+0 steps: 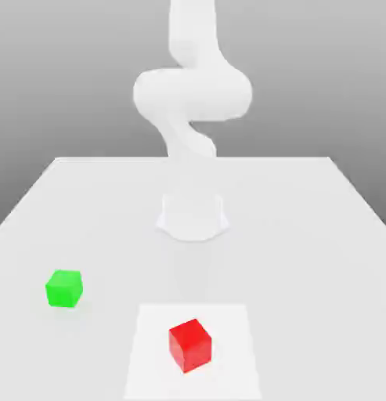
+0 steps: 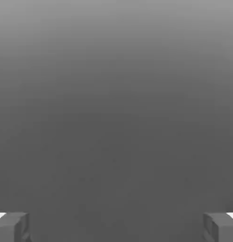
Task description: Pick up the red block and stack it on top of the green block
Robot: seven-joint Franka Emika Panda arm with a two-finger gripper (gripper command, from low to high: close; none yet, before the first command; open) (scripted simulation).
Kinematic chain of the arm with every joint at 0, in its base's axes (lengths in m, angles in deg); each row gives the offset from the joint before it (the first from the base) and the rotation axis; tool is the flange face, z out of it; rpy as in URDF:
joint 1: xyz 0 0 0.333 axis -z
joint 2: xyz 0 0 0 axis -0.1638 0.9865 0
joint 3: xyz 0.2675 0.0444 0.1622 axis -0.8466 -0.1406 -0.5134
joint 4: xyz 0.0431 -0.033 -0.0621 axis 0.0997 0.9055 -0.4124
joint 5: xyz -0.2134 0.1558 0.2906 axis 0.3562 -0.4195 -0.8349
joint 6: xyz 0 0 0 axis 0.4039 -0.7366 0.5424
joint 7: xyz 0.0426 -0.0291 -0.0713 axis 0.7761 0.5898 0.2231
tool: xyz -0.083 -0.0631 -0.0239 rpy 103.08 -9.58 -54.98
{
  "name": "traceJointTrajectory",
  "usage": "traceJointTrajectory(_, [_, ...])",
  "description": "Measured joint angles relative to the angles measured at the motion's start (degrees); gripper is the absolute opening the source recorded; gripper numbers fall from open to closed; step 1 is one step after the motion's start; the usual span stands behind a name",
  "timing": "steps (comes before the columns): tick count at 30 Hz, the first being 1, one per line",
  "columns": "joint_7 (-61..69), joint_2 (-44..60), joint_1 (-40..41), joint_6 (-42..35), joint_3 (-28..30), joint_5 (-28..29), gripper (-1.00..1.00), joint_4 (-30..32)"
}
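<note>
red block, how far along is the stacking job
Nothing looks done yet: the red block sits on the table, apart from the green block. In hand: nothing; the tool is open and empty. Left: grasp the red block, lift it, set it on the green one.

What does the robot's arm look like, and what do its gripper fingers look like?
The arm is plain white, made of thick, rounded segments, on a round white base. No cables or markings are visible. The gripper has two blocky grey fingertips with white upper edges.
</note>
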Motion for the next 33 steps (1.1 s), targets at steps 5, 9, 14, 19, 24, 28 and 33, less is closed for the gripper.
traceJointTrajectory(5, [-12.32,10.67,4.22,5.36,-3.94,-0.04,0.00,4.24])
traceJointTrajectory(9, [-22.29,18.96,7.06,9.51,-6.73,0.51,0.00,7.53])
traceJointTrajectory(14, [-35.20,29.39,9.69,14.69,-9.23,1.85,0.00,11.63])
traceJointTrajectory(19, [-48.07,39.83,10.32,19.89,-9.50,3.16,0.00,15.73])
traceJointTrajectory(24, [-56.39,50.18,8.97,26.53,-7.78,4.98,0.00,17.43])
traceJointTrajectory(28, [-59.05,57.77,6.05,32.81,-4.16,8.17,-1.00,16.38])
traceJointTrajectory(33, [-59.09,57.78,6.06,32.96,-4.17,8.21,-1.00,16.38])
